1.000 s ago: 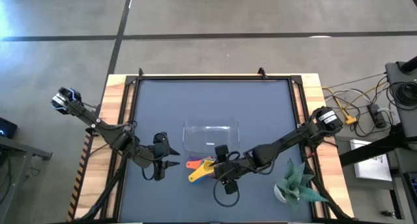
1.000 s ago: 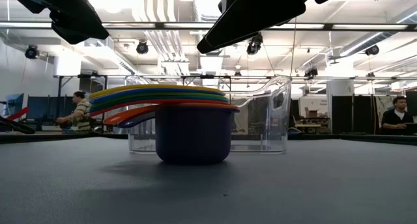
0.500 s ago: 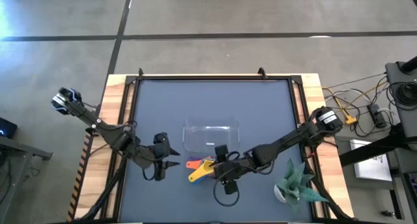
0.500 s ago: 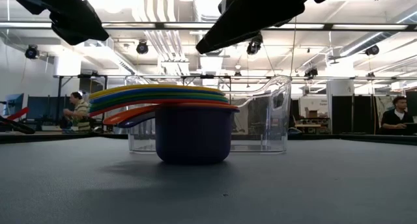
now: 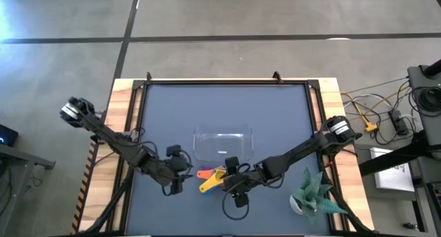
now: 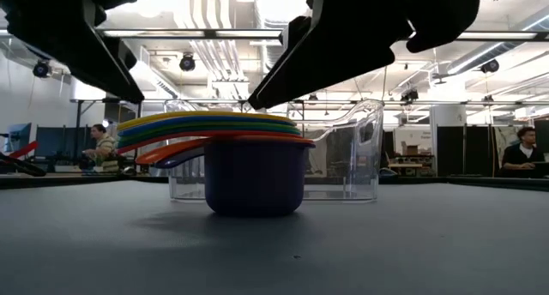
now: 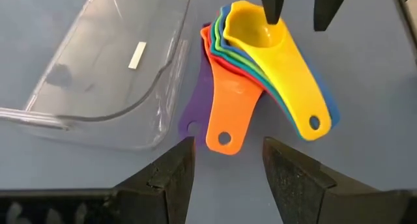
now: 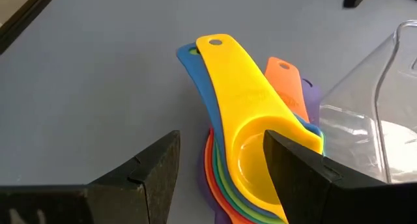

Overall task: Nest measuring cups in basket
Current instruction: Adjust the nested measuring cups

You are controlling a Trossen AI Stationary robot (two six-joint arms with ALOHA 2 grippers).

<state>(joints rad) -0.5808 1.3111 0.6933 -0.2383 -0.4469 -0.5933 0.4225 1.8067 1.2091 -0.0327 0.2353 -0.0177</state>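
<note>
The measuring cups [image 5: 212, 177] sit nested in one stack on the table, just on the near side of the clear basket [image 5: 200, 146]. The dark blue cup [image 6: 253, 179] is at the bottom and the yellow one [image 7: 260, 38] on top, with the handles fanned toward the table's left. My left gripper [image 7: 225, 155] hovers open above the orange [image 7: 225, 113] and purple handle ends. My right gripper [image 8: 221, 165] is open on the stack's right, slanting down over the yellow bowl [image 8: 251, 152]. In the low view its fingertip [image 6: 254, 103] stands just above the stack's rim.
A potted green plant [image 5: 313, 196] stands at the table's near right corner, beside my right arm. Bare tabletop lies to the left and far side of the basket. People sit in the room beyond the table [image 6: 101, 145].
Both grippers have sunk toward the nested cups. My left gripper has hardly moved sideways. The stack and the basket have stayed where they were.
</note>
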